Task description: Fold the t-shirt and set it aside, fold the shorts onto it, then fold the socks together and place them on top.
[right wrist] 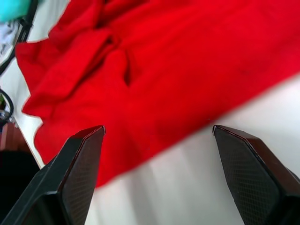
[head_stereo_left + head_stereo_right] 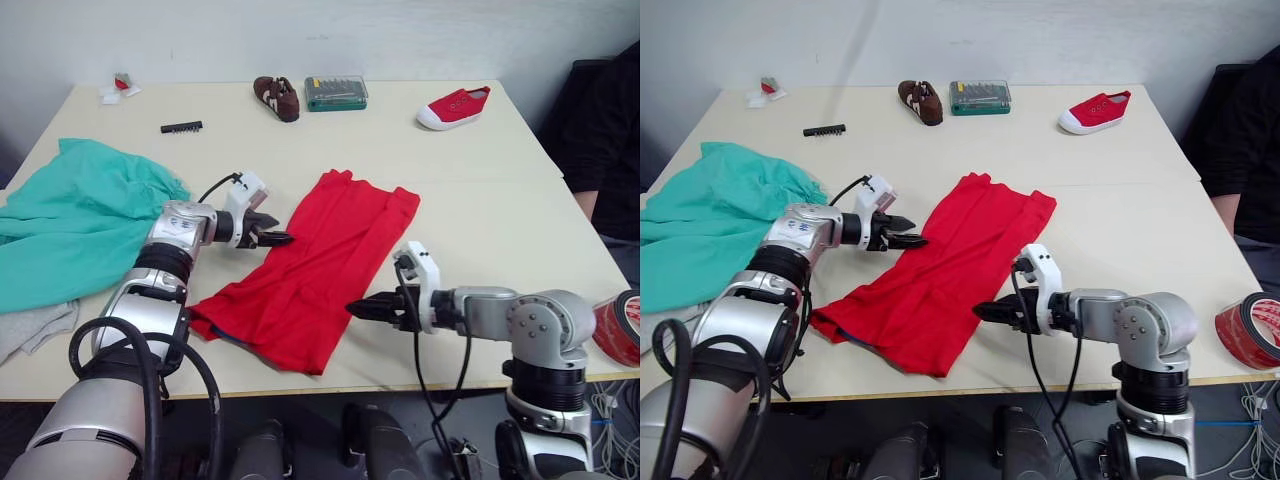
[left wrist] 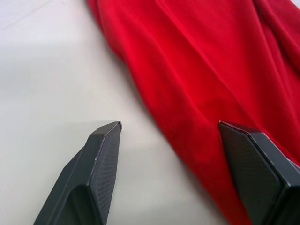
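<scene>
Right now the t-shirt [image 2: 315, 265] is lying as a long, already narrowed strip between your two grippers, one end reaching the near table [image 2: 480, 180] edge and the other pointing toward the far side. Your left gripper [image 2: 278, 238] is hovering at the strip's left edge with its fingers spread, one finger over bare tabletop and the other over red cloth, so you are probably lining up to pinch that edge. Your right gripper [image 2: 358, 309] is sitting mirrored at the opposite edge, fingers also wide apart and holding nothing, straddling the hem where cloth meets table. Judging by this symmetry, you are preparing to take both sides and fold the strip over itself. Beyond your left gripper, the shorts [image 2: 75, 220] are waiting in a loose heap, with the socks [image 2: 30, 328] tucked at their near edge. Well past both grippers, a brown shoe [image 2: 277, 97], a bit case [image 2: 336, 92] and a red sneaker [image 2: 453, 107] are sitting along the far edge.
</scene>
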Robot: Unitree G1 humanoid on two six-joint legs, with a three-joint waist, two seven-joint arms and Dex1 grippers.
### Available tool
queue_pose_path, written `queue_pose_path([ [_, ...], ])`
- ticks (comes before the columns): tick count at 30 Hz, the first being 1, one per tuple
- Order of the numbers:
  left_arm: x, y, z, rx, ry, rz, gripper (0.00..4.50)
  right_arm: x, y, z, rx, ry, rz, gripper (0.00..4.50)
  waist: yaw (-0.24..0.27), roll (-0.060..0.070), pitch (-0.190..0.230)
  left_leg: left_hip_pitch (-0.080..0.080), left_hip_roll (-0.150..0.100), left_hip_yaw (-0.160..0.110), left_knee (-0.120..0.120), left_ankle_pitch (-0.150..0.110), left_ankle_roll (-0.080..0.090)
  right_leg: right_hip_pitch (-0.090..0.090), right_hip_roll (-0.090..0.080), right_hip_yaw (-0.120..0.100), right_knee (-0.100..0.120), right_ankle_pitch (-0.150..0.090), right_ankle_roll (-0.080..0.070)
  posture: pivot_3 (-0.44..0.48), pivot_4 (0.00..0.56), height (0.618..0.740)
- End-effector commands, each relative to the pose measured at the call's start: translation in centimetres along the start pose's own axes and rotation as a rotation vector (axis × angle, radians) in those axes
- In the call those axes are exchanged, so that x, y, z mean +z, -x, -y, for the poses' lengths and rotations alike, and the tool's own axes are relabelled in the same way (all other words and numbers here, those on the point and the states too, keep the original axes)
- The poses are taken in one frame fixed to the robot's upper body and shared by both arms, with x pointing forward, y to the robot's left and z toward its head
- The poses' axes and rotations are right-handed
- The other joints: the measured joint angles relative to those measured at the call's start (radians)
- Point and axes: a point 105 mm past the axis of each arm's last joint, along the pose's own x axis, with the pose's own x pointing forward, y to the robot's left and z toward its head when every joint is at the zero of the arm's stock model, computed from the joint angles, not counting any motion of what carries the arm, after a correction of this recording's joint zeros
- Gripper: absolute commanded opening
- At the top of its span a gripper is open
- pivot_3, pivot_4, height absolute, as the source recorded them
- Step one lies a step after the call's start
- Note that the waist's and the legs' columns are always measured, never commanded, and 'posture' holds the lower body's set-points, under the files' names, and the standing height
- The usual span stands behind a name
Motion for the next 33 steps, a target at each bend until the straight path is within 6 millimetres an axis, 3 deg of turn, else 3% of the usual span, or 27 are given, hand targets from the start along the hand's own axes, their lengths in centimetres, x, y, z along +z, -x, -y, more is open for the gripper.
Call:
queue_pose_path([
  [1, 0.3, -0.3, -0.2, 0.027, -0.026, 0.000, 3.05, -0.7, -1.1, -0.5, 0.034, -0.043, -0.032, 2.83, -0.002, 0.000, 0.000, 0.000, 0.000, 0.000, 0.000, 0.000, 0.000, 0.000, 0.000, 0.000, 0.000, 0.000, 0.000, 0.000, 0.150, 0.740],
  [9, -0.4, -0.3, -0.2, 0.021, -0.021, -0.012, 0.69, -0.9, -1.6, 0.0, 0.001, -0.065, -0.038, 0.06, -0.004, 0.000, 0.000, 0.000, 0.000, 0.000, 0.000, 0.000, 0.001, 0.000, 0.000, 0.000, 0.001, 0.000, 0.000, 0.000, 0.150, 0.740],
  [11, -0.4, -0.3, -0.2, 0.020, -0.020, -0.012, 0.08, -0.7, -1.5, 0.0, -0.001, -0.061, -0.031, 0.00, -0.004, 0.000, 0.000, 0.000, 0.000, 0.000, 0.000, 0.000, 0.001, 0.000, 0.000, 0.000, 0.000, 0.000, 0.000, 0.000, 0.150, 0.740],
  [12, -0.4, -0.3, -0.2, 0.019, -0.019, -0.011, 0.03, -0.6, -1.3, 0.1, -0.001, -0.058, -0.029, 0.00, -0.004, 0.000, 0.000, 0.000, 0.000, 0.000, 0.000, 0.000, 0.001, 0.000, 0.000, 0.000, 0.000, 0.000, 0.000, 0.000, 0.150, 0.740],
  [24, -1.4, 0.7, 0.0, -0.022, 0.016, 0.023, 0.03, 2.0, 2.3, 2.9, -0.023, 0.067, -0.106, 0.00, -0.004, 0.000, 0.000, -0.001, -0.001, 0.000, 0.000, -0.001, 0.002, 0.000, 0.000, 0.000, -0.001, 0.000, 0.001, 0.000, 0.150, 0.740],
  [29, -1.3, 1.8, 1.0, -0.051, 0.043, 0.094, 0.03, 2.8, 3.5, 5.6, -0.066, 0.150, -0.169, 0.00, -0.008, 0.000, 0.000, 0.000, 0.000, 0.002, 0.000, -0.001, 0.002, 0.000, 0.001, 0.000, -0.001, 0.000, 0.001, 0.000, 0.150, 0.740],
  [33, -1.8, 2.7, 2.2, -0.015, 0.078, 0.137, 0.03, 2.6, 3.5, 5.9, -0.025, 0.216, -0.226, 0.00, -0.004, 0.000, 0.000, 0.000, 0.001, 0.001, 0.000, -0.001, 0.001, 0.000, 0.001, 0.001, -0.001, 0.000, 0.001, 0.000, 0.150, 0.740],
])
